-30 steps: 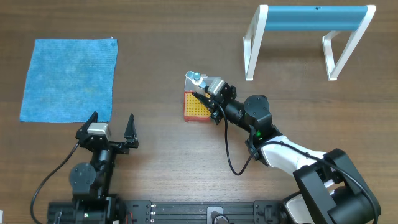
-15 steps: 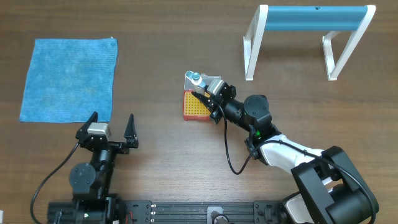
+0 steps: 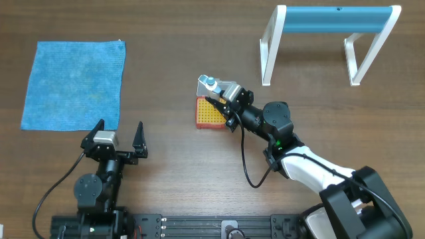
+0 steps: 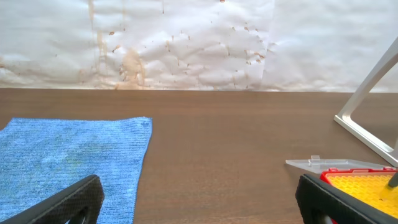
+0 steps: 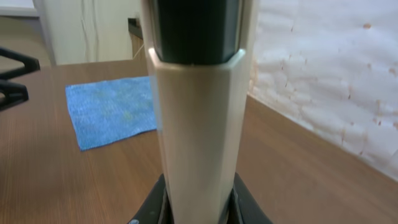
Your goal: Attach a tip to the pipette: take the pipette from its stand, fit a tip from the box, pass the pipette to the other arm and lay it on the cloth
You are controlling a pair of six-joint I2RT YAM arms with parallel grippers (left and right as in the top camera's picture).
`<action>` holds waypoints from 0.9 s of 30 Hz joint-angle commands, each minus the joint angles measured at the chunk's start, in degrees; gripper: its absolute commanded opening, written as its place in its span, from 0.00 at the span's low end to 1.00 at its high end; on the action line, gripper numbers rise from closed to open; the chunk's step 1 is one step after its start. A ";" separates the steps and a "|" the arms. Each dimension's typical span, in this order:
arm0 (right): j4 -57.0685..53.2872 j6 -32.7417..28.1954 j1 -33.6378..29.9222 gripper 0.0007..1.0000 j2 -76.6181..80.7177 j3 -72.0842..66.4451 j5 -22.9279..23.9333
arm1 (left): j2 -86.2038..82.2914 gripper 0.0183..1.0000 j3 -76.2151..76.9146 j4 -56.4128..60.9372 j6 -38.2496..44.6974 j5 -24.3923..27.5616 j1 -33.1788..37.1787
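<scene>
Off its stand (image 3: 332,20), pipette (image 3: 212,85) pinched by right gripper (image 3: 223,99) over tip box (image 3: 208,114); left gripper (image 3: 120,127) spread; handover, cloth (image 3: 73,85) placement likely pending.

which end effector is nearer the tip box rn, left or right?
Right. The right end effector holds the pipette right at the tip box. The left end effector sits open by its own base, near the cloth, well apart from the box.

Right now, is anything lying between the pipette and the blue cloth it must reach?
Nothing visible. Bare table lies between the pipette, held by the right tool at the tip box, and the cloth; the open left tool sits near the cloth's corner.
</scene>
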 commanded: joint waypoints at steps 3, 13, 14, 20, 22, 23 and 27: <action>0.31 -0.79 0.02 0.08 -3.28 0.57 -0.28 | -0.24 1.00 -0.04 -0.50 -0.50 -0.44 -0.24; -4.02 5.92 -1.27 0.08 -8.94 4.61 -0.37 | -0.24 1.00 -0.04 -0.50 -0.50 -0.44 -0.24; -4.63 7.08 -1.55 0.08 -9.75 5.09 -0.46 | -0.24 1.00 -0.04 -0.50 -0.50 -0.44 -0.24; -8.74 10.36 -2.97 0.08 -15.39 9.68 -5.55 | -0.24 1.00 -0.04 -0.50 -0.50 -0.44 -0.24; -12.00 11.52 -3.34 0.08 -16.90 11.78 -7.26 | -0.24 1.00 -0.04 -0.50 -0.50 -0.44 -0.24; -14.08 11.76 -3.37 0.08 -17.55 12.94 -7.82 | -0.24 1.00 -0.04 -0.50 -0.50 -0.44 -0.24; -23.63 14.38 -3.37 0.08 -18.71 17.09 -10.75 | -0.24 1.00 -0.04 -0.50 -0.50 -0.42 -0.24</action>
